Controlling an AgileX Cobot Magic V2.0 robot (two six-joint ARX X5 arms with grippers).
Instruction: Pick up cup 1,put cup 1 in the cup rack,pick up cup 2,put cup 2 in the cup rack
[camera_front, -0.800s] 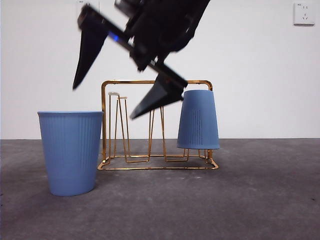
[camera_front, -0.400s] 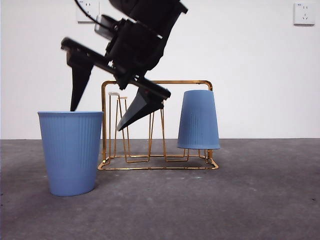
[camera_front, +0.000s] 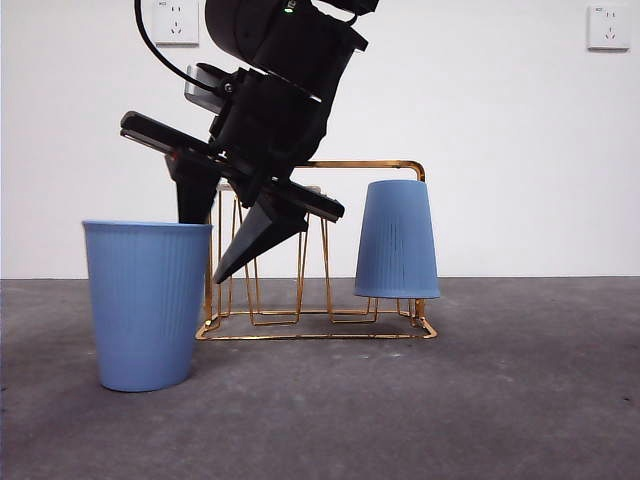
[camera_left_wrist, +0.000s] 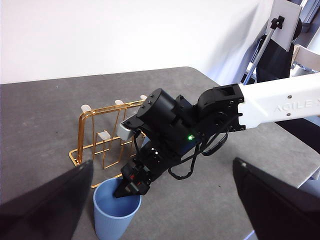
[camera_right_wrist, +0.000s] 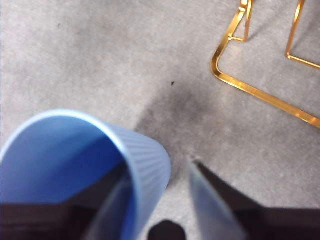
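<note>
Front view shows your right hand has dropped lower than a moment ago. Partly closed, it now straddles the rim of the upright cup on the desk beside the cup rack. You look ready to pinch.

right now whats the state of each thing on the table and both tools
upright ribbed blue plastic cup: standing on the table, mouth up, not lifted
inverted blue plastic cup: hung on the rack
gold wire cup rack: upright, other prongs bare
right tool: closing, straddling the upright cup's wall
left tool: open, waiting
</note>
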